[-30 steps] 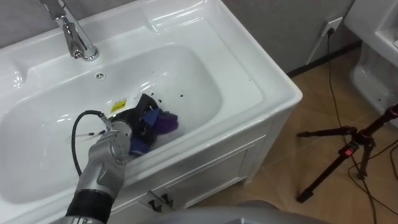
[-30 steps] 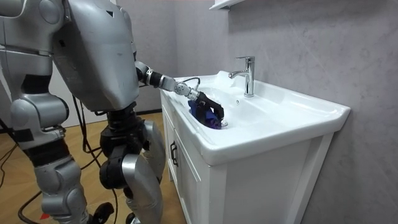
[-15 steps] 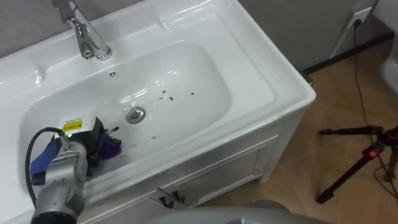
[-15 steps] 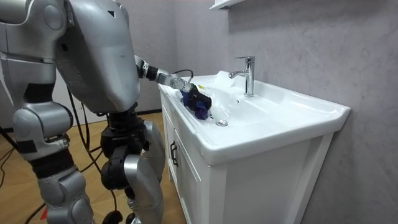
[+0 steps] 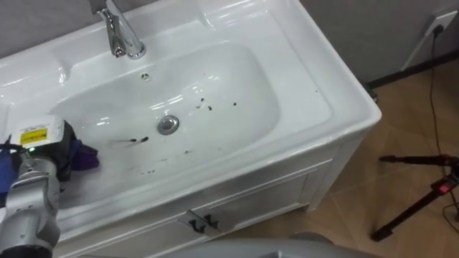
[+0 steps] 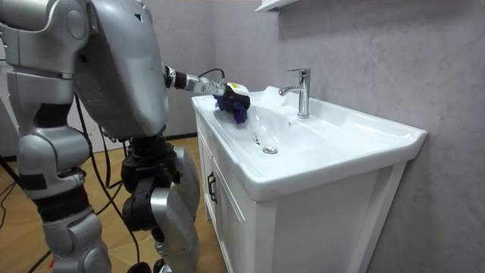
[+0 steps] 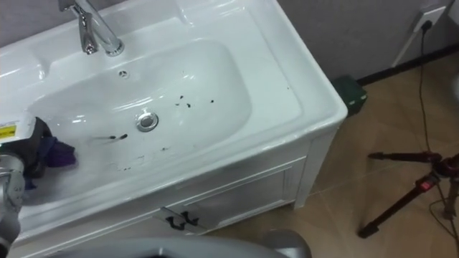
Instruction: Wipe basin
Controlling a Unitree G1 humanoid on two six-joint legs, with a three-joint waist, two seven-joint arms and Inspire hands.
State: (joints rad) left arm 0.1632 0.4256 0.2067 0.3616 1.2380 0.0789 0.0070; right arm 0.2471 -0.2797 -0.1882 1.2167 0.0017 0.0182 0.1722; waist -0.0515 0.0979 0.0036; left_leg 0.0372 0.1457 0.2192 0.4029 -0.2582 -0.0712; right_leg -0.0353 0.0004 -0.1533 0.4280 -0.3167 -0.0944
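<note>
Grey wall behind, wood floor (image 5: pixel 401 122) at right with a black tripod (image 5: pixel 423 193) in the lower right corner. In between, a white basin (image 5: pixel 308 107) set in a white cabinet (image 5: pixel 251 208), with the faucet (image 5: pixel 122 32) at upper left. Down at the left edge of the left eye view, the left hand (image 5: pixel 51 143), clamped around a purple-blue cloth (image 5: pixel 84 156) and resting on the bowl's left slope.

Looks like the far-left end of a wiping stroke, with most of the dirt yet to clear:
- dark specks (image 5: pixel 208 107) right of the drain (image 5: pixel 168 125)
- a dark streak (image 5: pixel 136 140) just left of it
- fainter marks (image 5: pixel 168 159) lower, toward the front wall

To do this stroke well:
- Keep the cloth bunched under the palm rather than trailing.
- Press it flat against the porcelain.
- Sweep rightward across the frame, through the streak, over the drain and on into the specks.
- Follow the bowl's curve to avoid lifting off over the hollow.
- Overlap the passes, working from the front wall up toward the back.
- Steer clear of the faucet at the top.
- Gather the specks toward the drain rather than smearing them outward.
</note>
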